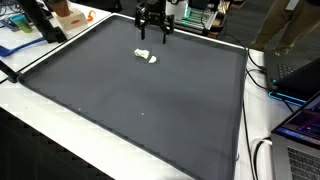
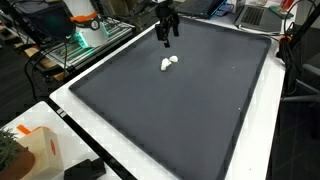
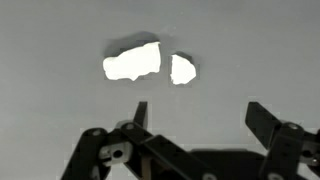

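Note:
Two small white lumps lie side by side on the dark grey mat [image 1: 140, 100]: a larger piece [image 3: 132, 63] and a smaller piece [image 3: 182, 69], seen as one white pair [image 1: 147, 56] [image 2: 169, 63] in both exterior views. My gripper [image 3: 198, 113] hangs above the mat near its far edge, a short way from the pieces, also visible from outside [image 1: 153, 38] [image 2: 166, 38]. Its two black fingers stand wide apart with nothing between them. It touches neither piece.
A white table rim [image 1: 40, 105] borders the mat. An orange-and-white object [image 1: 68, 14] and a black stand sit at one far corner. Laptops and cables [image 1: 295, 115] crowd one side. A plant and a white box [image 2: 25, 150] sit near a front corner.

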Robot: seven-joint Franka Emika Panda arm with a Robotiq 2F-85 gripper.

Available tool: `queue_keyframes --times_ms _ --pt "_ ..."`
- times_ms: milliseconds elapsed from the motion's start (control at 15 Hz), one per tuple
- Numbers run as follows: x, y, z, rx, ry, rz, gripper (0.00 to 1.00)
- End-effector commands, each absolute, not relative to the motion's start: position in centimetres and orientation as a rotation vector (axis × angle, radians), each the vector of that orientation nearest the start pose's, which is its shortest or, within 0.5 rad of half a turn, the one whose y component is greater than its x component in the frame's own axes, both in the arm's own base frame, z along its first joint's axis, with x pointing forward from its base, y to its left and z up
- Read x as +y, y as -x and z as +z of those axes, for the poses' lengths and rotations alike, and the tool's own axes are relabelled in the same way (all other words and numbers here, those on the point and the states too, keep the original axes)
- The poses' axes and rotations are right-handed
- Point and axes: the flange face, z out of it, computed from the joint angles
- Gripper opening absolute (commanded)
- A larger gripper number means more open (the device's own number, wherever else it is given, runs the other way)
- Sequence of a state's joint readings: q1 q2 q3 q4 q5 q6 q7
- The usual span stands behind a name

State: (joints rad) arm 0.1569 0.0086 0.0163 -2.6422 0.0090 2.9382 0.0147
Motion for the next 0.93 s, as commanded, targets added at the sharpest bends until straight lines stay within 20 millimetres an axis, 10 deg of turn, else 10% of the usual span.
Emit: queue_keyframes --times_ms 0,867 --pt "8.3 -45.7 27.1 -0.158 3.1 -0.433 1.0" --pt "11.9 -49.9 28.9 -0.079 3.237 -0.301 1.0"
